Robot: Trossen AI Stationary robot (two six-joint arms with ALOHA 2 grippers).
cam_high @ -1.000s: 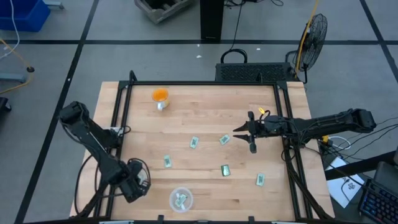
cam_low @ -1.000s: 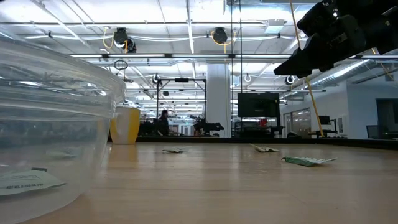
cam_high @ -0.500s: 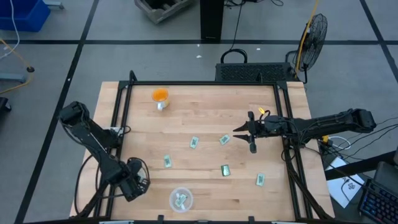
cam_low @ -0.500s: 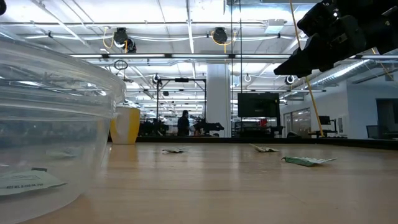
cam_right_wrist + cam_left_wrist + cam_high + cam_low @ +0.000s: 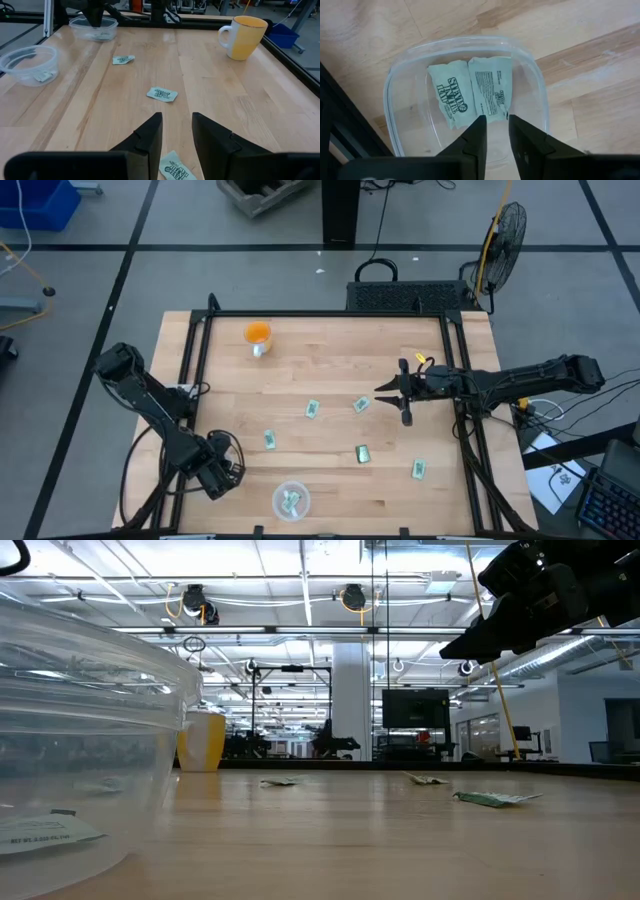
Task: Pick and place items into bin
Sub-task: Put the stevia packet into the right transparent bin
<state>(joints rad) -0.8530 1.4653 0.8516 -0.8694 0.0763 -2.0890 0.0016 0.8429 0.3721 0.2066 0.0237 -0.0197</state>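
Note:
Pale green and white packets lie flat on the wooden table: several loose ones in the high view (image 5: 312,410) (image 5: 360,405) (image 5: 268,440) (image 5: 362,453) (image 5: 418,470). A clear round bin (image 5: 290,500) near the table's near edge holds a packet (image 5: 45,832). A second clear bin (image 5: 465,95) by the left rail holds two packets (image 5: 470,92). My left gripper (image 5: 495,127) hovers above this bin, empty, fingers a narrow gap apart. My right gripper (image 5: 176,125) hangs above the table's right middle (image 5: 385,392), empty, also a narrow gap apart, near a packet (image 5: 176,172).
An orange-yellow mug (image 5: 257,333) stands at the far left of the table, also in the right wrist view (image 5: 243,30). Black rails (image 5: 195,380) run along the table's left, right and far sides. Bare wood lies between the packets.
My left gripper has shifted a little toward the table's far edge, above the bin by the left rail. My right arm has kept still, and the packets lie as before.

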